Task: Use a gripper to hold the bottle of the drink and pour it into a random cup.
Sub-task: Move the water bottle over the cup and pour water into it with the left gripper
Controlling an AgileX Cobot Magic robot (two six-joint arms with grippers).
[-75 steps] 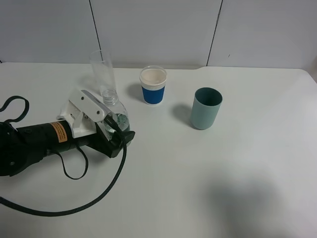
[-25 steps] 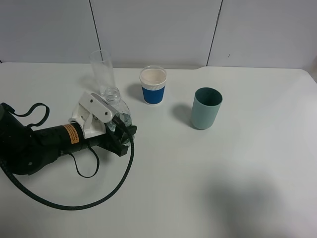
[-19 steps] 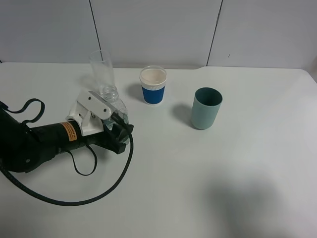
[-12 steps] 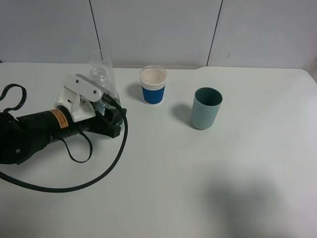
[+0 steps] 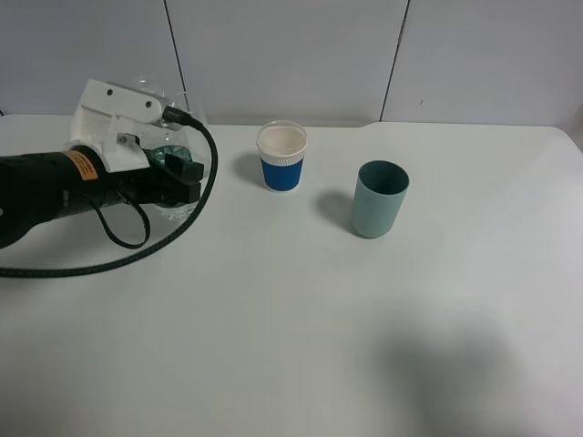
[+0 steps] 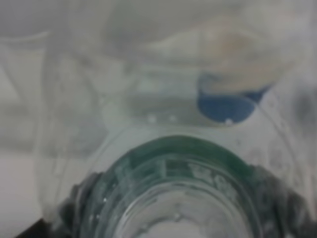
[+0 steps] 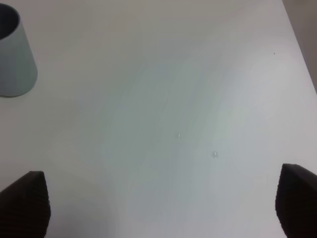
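My left gripper (image 5: 176, 173), black with a white bracket and an orange label, is shut on the bottle of the drink (image 5: 164, 155) and holds it raised above the table's far left. The bottle's clear plastic fills the blurred left wrist view (image 6: 173, 188). The tall clear cup (image 5: 189, 98) stands right behind the gripper and is mostly hidden; only its rim shows. I cannot tell how the bottle's neck stands relative to it. My right gripper (image 7: 161, 208) is open and empty over bare table; it is out of the exterior view.
A blue-sleeved white paper cup (image 5: 281, 157) stands at the back middle and shows through the bottle (image 6: 228, 99). A teal-green plastic cup (image 5: 379, 198) stands to its right, also in the right wrist view (image 7: 15, 54). Black cables (image 5: 137, 246) hang from my left gripper.
My left gripper has lifted the bottle off the table and carried it back and to the left, up to the tall clear cup. The other cups have not moved.
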